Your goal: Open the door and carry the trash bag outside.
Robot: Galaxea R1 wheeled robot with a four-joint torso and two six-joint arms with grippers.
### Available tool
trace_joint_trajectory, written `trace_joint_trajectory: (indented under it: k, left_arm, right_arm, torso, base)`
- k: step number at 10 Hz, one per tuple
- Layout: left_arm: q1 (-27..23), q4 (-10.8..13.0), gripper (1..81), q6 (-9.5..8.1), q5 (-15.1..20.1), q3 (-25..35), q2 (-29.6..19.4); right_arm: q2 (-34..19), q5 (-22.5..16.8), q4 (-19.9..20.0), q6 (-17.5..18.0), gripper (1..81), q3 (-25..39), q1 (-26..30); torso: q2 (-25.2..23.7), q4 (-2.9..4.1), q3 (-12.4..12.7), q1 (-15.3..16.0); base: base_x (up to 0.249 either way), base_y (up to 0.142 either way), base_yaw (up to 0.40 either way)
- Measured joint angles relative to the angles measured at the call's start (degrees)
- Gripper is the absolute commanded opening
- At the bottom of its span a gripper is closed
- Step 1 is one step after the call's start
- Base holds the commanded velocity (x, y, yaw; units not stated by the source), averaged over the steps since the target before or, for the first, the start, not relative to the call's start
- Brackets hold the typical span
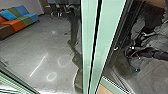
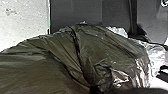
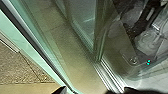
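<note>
Presently, we are pinching the bag (image 2: 62,52) with the left gripper (image 2: 94,88) and holding the right gripper (image 3: 95,90) spread near glass (image 3: 83,22).

Trash bag (image 2: 60,55) and multicoloured sofa (image 1: 15,23), partly beyond picture edges

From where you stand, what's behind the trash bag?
Past the trash bag, a dark grey surface and a pale, speckled one show. The creased plastic hides whatever lies directly behind it, so I can't say what is there.
</note>
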Motion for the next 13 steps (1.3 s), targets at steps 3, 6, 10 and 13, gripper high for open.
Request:
trace_joint_trajectory:
  k: [3,6,10,13]
  left_arm:
    - [0.0,0.0,1.0,0.0,0.0,0.0,0.3]
    - [0.0,0.0,1.0,0.0,0.0,0.0,0.3]
    - [0.0,0.0,1.0,0.0,0.0,0.0,0.3]
    - [-0.1,0.0,1.0,0.0,-0.1,0.0,0.4]
  right_arm:
    - [-2.5,-0.8,-0.1,-1.0,81.1,0.9,0.9]
    - [-4.9,-1.7,-0.2,-2.4,81.1,3.2,3.2]
    - [-5.5,-3.6,-7.6,-2.9,81.1,6.3,3.3]
    - [-5.2,-5.9,-12.3,-5.5,81.1,6.2,1.3]
  torso:
    - [0.0,0.0,0.0,0.0]
    - [0.0,0.0,0.0,0.0]
    - [0.0,0.0,0.0,0.0]
    - [0.0,0.0,0.0,0.0]
  base:
    - [0.0,0.0,0.0]
    - [0.0,0.0,0.0]
    - [0.0,0.0,0.0]
    - [0.0,0.0,0.0]
